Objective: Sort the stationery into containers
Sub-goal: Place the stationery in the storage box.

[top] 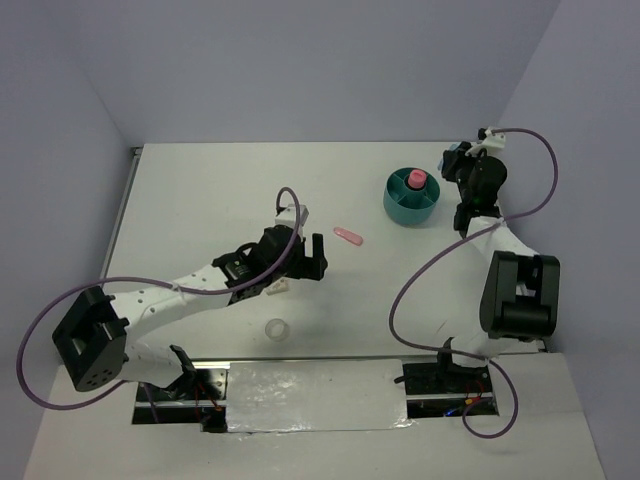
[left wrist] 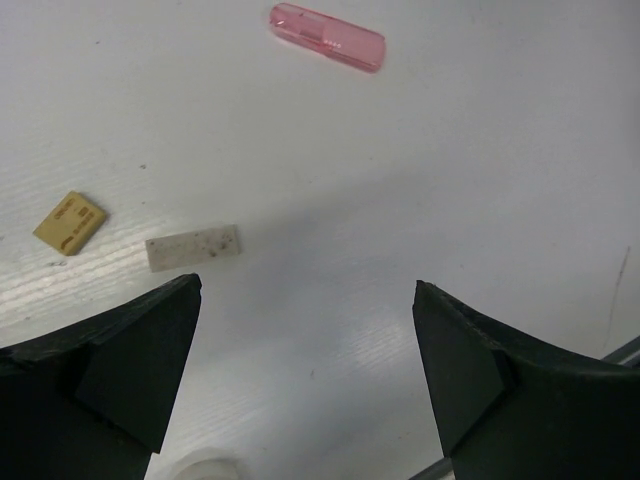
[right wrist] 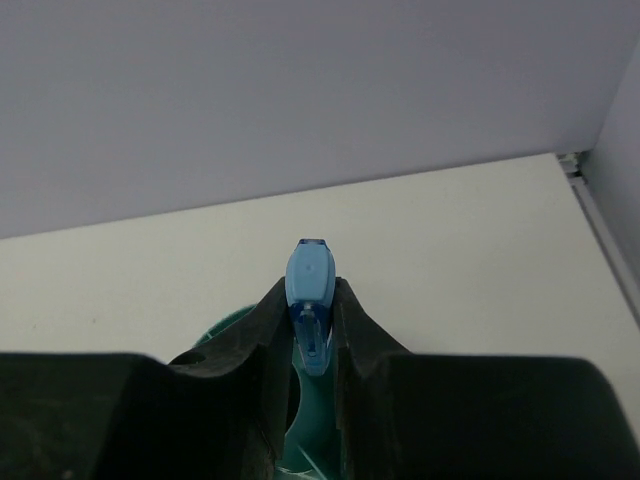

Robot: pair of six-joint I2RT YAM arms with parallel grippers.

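Okay, right gripper is clenched on a blue stick near the far right corner, by the organizer. A pink tube stands in its centre cup. Left gripper hangs released mid-counter. Pink stick lies toward the far edge. Tan block, white block and ring lie toward the near edge.

My right pincer pinches the blue stick upright near the round teal organizer, whose centre cup holds 1 pink tube. Lying flat: 1 clear pink stick, 1 tan block beside 1 speckled white block, and 1 clear ring.
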